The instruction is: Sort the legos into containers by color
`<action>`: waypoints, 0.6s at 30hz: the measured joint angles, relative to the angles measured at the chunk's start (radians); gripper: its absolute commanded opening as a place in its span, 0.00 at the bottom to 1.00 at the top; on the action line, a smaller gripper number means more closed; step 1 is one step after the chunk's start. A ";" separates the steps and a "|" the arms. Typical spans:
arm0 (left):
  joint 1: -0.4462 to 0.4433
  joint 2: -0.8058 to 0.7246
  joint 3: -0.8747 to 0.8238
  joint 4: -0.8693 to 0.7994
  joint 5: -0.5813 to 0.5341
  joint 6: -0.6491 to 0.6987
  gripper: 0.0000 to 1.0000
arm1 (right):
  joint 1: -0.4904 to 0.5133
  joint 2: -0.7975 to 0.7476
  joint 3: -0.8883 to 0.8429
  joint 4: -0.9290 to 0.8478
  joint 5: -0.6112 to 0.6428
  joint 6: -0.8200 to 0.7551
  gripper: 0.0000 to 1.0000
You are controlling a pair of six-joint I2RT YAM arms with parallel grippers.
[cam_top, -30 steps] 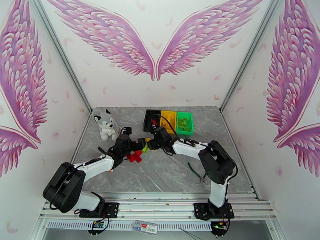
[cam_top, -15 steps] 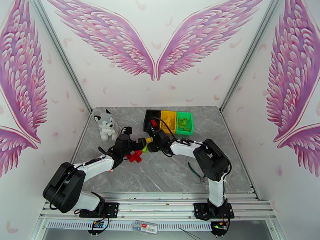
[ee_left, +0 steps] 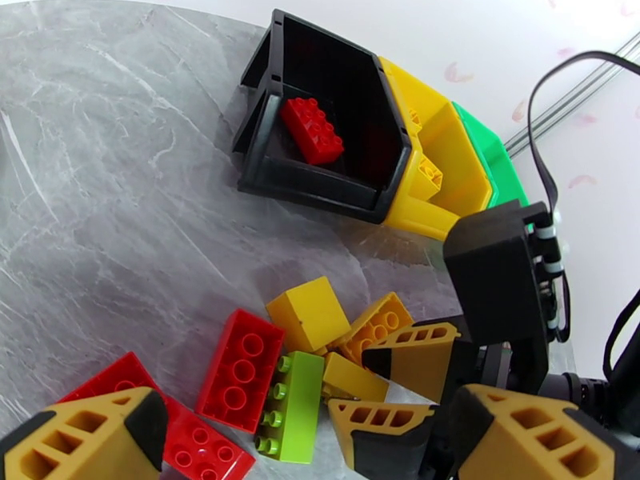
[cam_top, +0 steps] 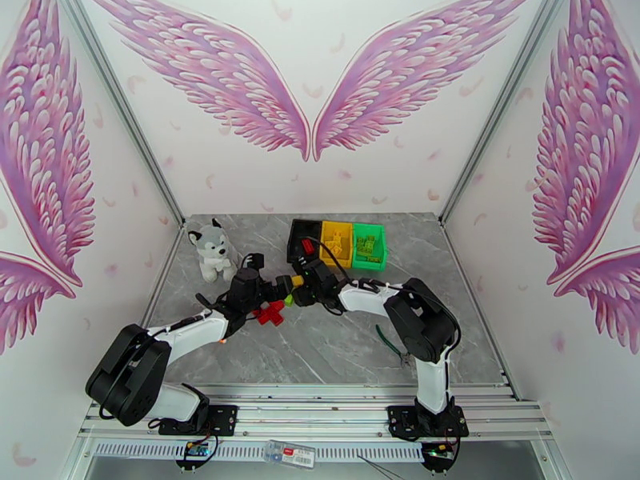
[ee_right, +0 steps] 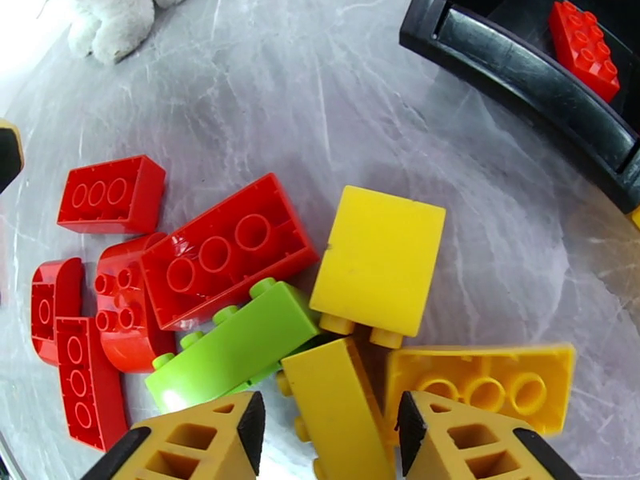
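Fig.: R claw (ee_right: 328, 414) half-open astride yellow brick (ee_right: 336, 402) in brick pile (ee_right: 224, 258) nr black bin (ee_right: 520, 74); we can't tell if gripped. L claw (ee_left: 312, 418) fully open, empty. Light, stiff, slick: we'd pinch flat sides.

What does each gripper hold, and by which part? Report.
Left gripper: nothing, jaws open. Right gripper: jaws straddle the sides of a yellow lego; grip cannot be told.
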 measured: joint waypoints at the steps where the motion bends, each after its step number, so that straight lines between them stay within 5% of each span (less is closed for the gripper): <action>1: 0.000 0.000 0.000 0.000 0.000 0.000 0.99 | 0.002 0.000 0.000 0.000 0.000 0.000 0.48; 18: 0.000 0.000 0.000 0.003 0.005 -0.003 0.99 | 0.005 -0.001 -0.025 0.018 0.031 0.014 0.23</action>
